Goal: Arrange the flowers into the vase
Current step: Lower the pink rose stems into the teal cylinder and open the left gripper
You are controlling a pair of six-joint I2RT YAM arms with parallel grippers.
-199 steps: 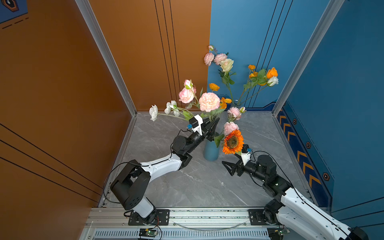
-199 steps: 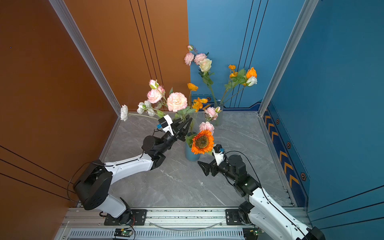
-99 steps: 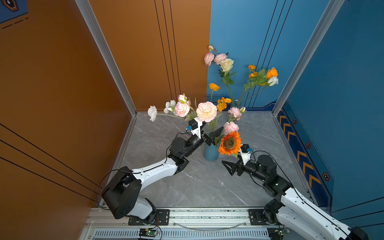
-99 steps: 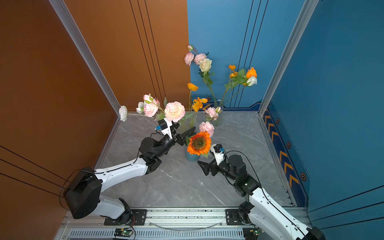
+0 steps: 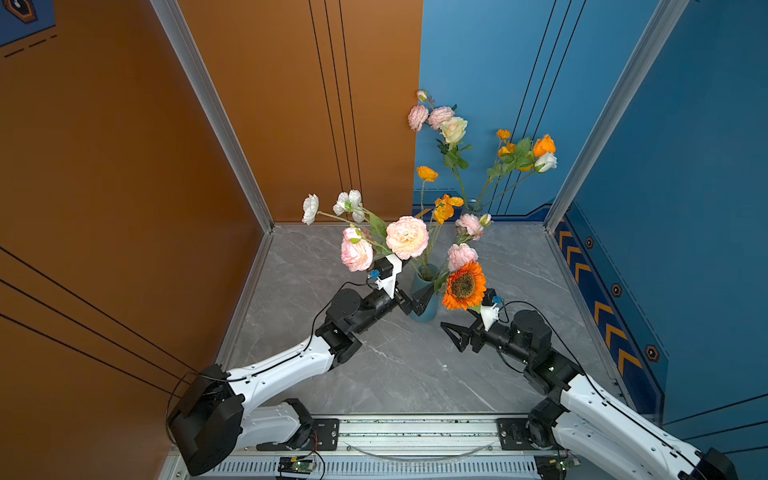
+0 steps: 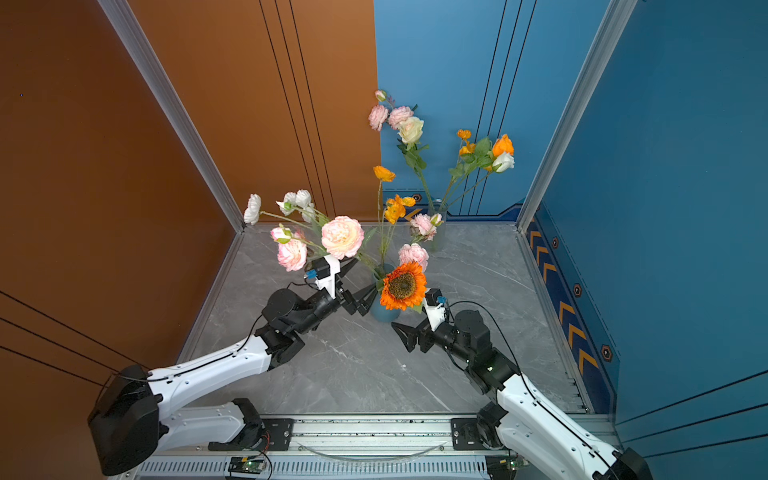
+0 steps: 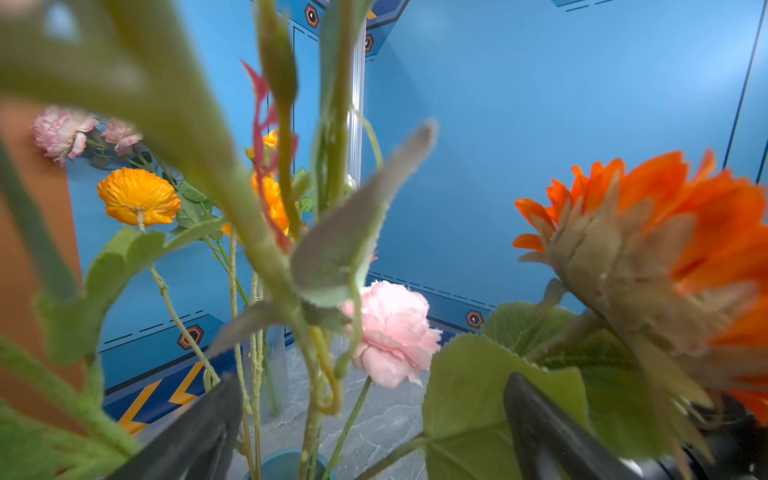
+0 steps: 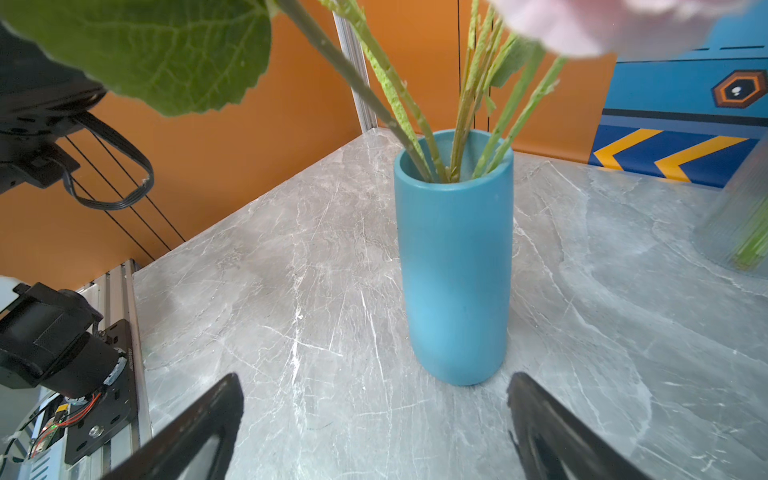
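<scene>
Standing wide apart, the jaws of the left gripper (image 7: 374, 378) grip nothing. Green stems and a leaf stalk rise through the gap between its black fingers (image 7: 199, 436). Cannot tell whether any stem brushes a finger. The teal rim of the blue vase (image 8: 455, 266) sits just beyond the fingertips.

Right gripper (image 8: 374, 377): jaws also spread wide and empty, well above the table (image 5: 395, 374). It is aimed at the vase wall, near it but not touching.

The flowers (image 5: 415, 249) stand in the blue vase, stems bundled at its mouth and fanning outward.
- The sunflower (image 5: 463, 286), orange with a dark centre, leans out on the right side, over the right arm's wrist.
- A large pink-cream bloom (image 5: 406, 237) and a pink one (image 5: 356, 253) lean left, over the left arm's wrist.
- White blooms (image 5: 349, 201) reach furthest left.
- Small orange blooms (image 5: 444, 208) and pale pink ones (image 5: 461, 255) stand toward the back.

The vase is upright near the middle of the grey marble-look table, between the two arms.

Behind it, by the rear blue wall, a clear vase (image 6: 437, 224) holds a second bunch (image 5: 453, 129) of pink, cream and orange blooms, well apart from both grippers.
</scene>
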